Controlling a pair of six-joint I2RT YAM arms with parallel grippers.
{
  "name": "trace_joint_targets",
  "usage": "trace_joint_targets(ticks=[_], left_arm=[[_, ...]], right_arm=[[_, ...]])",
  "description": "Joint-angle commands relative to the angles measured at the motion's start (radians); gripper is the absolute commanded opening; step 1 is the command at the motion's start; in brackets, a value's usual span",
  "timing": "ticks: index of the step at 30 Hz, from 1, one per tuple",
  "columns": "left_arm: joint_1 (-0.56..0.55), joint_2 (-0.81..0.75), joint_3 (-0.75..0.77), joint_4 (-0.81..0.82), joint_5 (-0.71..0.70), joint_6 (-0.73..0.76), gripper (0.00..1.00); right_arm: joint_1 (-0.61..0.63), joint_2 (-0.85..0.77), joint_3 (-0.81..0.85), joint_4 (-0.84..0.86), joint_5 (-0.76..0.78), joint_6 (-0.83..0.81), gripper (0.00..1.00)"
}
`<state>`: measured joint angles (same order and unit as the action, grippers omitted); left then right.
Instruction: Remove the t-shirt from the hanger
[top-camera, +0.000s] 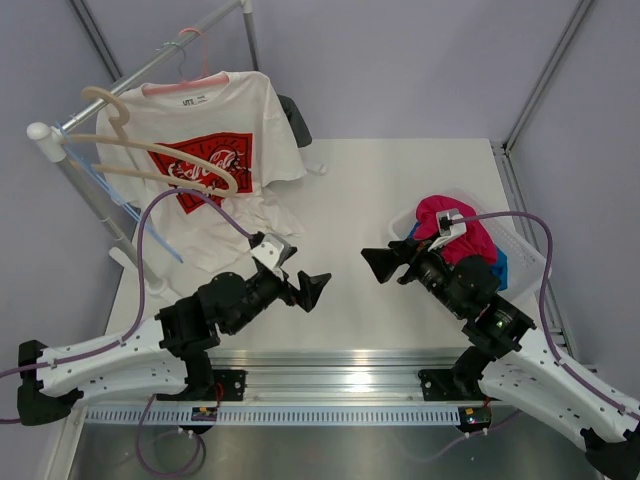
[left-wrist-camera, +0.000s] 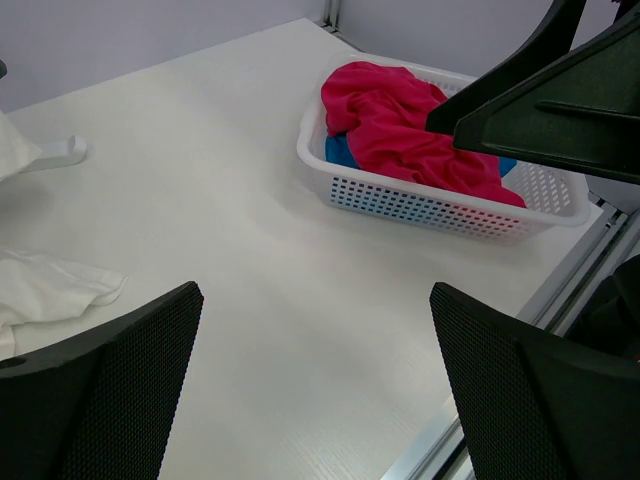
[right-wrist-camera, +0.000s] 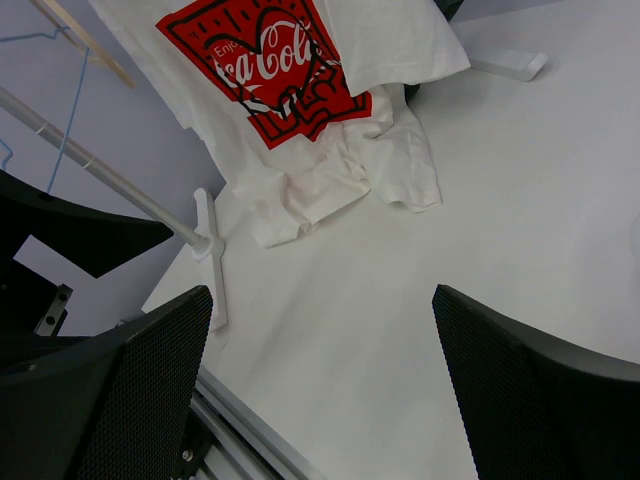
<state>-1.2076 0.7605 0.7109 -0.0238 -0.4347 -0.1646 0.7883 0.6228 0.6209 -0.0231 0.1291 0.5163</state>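
I get bright, even, diffuse light in all three views; shadows are soft, like the faint one beside the laundry basket (left-wrist-camera: 440, 205). The white table (top-camera: 400, 200) nearly washes out, the steel base plate (top-camera: 330, 445) glares at lower centre, and the near fingers (left-wrist-camera: 110, 400) look slightly soft.
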Motion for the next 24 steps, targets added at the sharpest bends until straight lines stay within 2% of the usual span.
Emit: trace_joint_targets(ticks=[1, 8, 11, 14, 15, 17, 20, 22, 24], left_arm=[[-0.004, 0.002, 0.016, 0.027, -0.001, 0.002, 0.99], [-0.004, 0.039, 0.041, 0.027, -0.033, -0.015, 0.99], [-0.004, 0.057, 0.133, -0.073, -0.111, -0.061, 0.99], [-0.006, 0.091, 0.284, -0.195, -0.116, -0.104, 0.99], [-0.006, 0.109, 0.320, -0.221, -0.073, -0.105, 0.99], [-0.006, 0.126, 0.422, -0.226, -0.012, -0.099, 0.99], [-0.004, 0.189, 0.573, -0.237, 0.004, -0.084, 0.99], [-0.004, 0.264, 0.655, -0.280, -0.028, -0.032, 0.99], [-0.006, 0.322, 0.781, -0.344, -0.157, 0.006, 0.99]], right_arm=[[0.009, -0.009, 0.017, 0.031, 0.004, -0.004, 1.00], [0.009, -0.048, -0.001, 0.045, 0.033, -0.044, 0.99], [0.009, -0.035, 0.010, 0.031, 0.041, -0.065, 1.00], [0.009, -0.072, -0.021, 0.070, 0.009, -0.087, 1.00], [0.008, -0.086, -0.033, 0.084, 0.001, -0.088, 1.00], [0.009, -0.113, -0.047, 0.103, -0.026, -0.101, 0.99], [0.009, -0.117, -0.040, 0.085, -0.017, -0.113, 0.99], [0.009, -0.106, -0.036, 0.068, 0.015, -0.120, 0.99], [0.009, -0.089, -0.029, 0.060, 0.052, -0.127, 1.00]])
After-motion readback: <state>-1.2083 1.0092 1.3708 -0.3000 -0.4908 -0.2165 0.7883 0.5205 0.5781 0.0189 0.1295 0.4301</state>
